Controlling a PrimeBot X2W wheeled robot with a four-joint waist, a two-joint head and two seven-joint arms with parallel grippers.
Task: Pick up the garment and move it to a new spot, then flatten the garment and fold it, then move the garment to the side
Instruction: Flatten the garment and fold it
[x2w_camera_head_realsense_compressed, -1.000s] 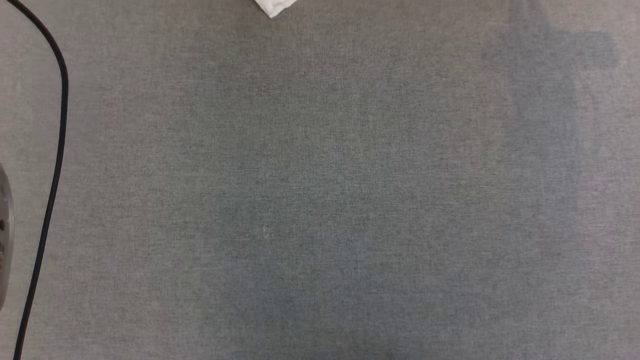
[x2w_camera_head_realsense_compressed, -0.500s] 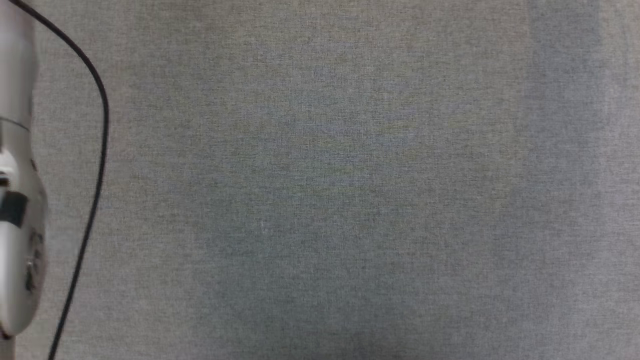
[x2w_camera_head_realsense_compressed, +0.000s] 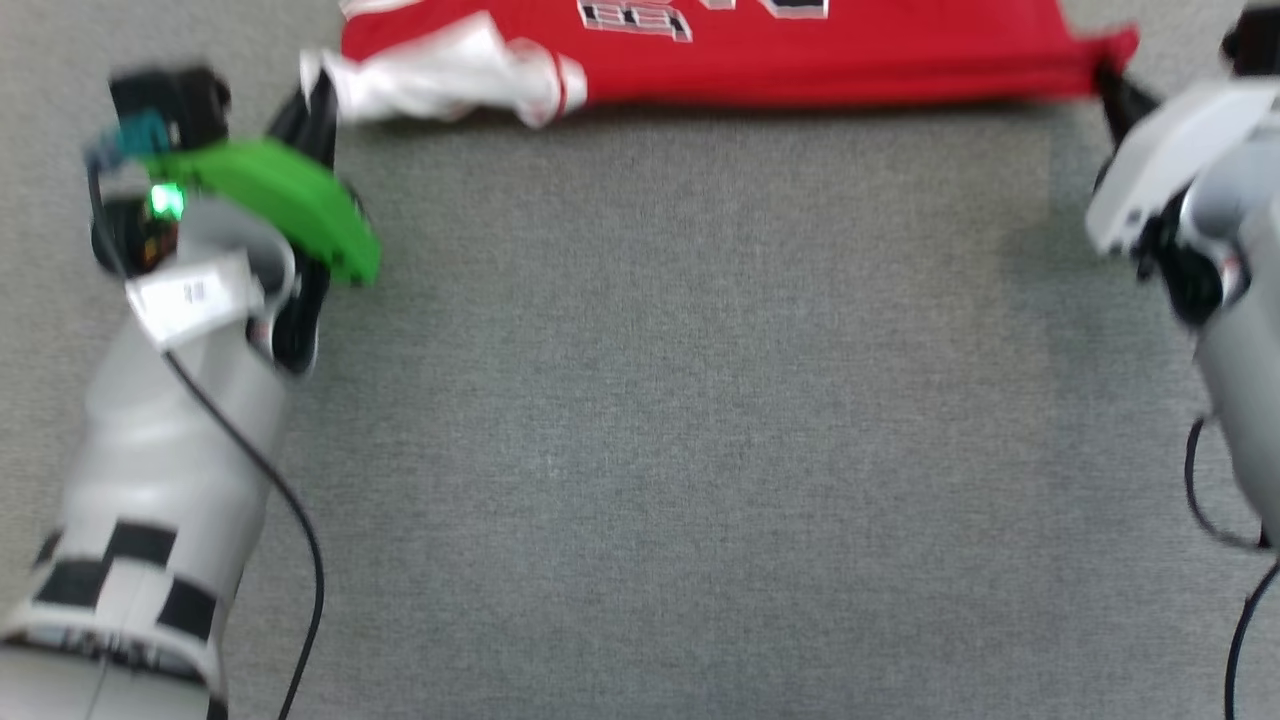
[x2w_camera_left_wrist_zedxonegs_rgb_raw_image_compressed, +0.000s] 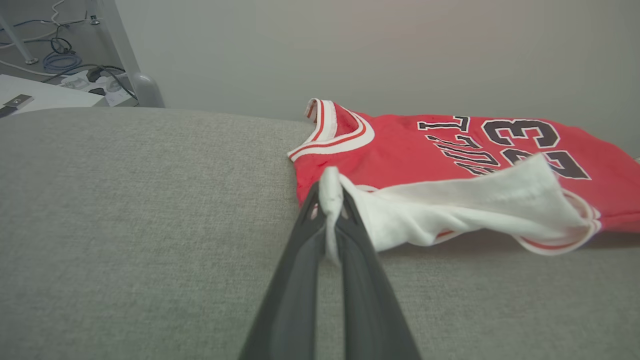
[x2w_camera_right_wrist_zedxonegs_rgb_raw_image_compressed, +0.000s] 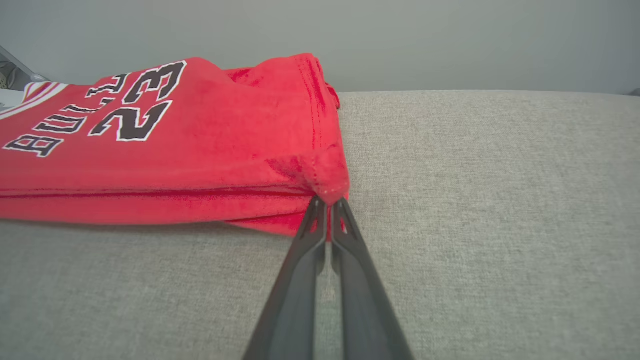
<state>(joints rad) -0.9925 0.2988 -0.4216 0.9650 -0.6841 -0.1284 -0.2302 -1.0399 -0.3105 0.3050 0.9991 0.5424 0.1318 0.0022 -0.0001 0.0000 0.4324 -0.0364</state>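
The garment (x2w_camera_head_realsense_compressed: 760, 55), a bright red jersey with black-and-white print, lies stretched across the top of the head view on the grey cloth surface. My left gripper (x2w_camera_head_realsense_compressed: 318, 95) is shut on a bunched white part of it at its left end. In the left wrist view the fingers (x2w_camera_left_wrist_zedxonegs_rgb_raw_image_compressed: 330, 200) pinch that white fabric, and the striped collar (x2w_camera_left_wrist_zedxonegs_rgb_raw_image_compressed: 335, 135) lies just beyond. My right gripper (x2w_camera_head_realsense_compressed: 1110, 80) is shut on the red corner at the right end. The right wrist view shows this grip (x2w_camera_right_wrist_zedxonegs_rgb_raw_image_compressed: 327, 202) on the folded red hem (x2w_camera_right_wrist_zedxonegs_rgb_raw_image_compressed: 175, 150).
The grey cloth surface (x2w_camera_head_realsense_compressed: 650, 400) spreads wide in front of the garment. Black cables (x2w_camera_head_realsense_compressed: 300, 560) trail from both arms. Past the surface's far left edge stand a metal leg (x2w_camera_left_wrist_zedxonegs_rgb_raw_image_compressed: 125, 55) and floor cables (x2w_camera_left_wrist_zedxonegs_rgb_raw_image_compressed: 60, 60). A plain wall rises behind.
The head view has shifted. Earlier it showed bare grey cloth with the left arm's edge and a cable; now both arms and the stretched garment are in it.
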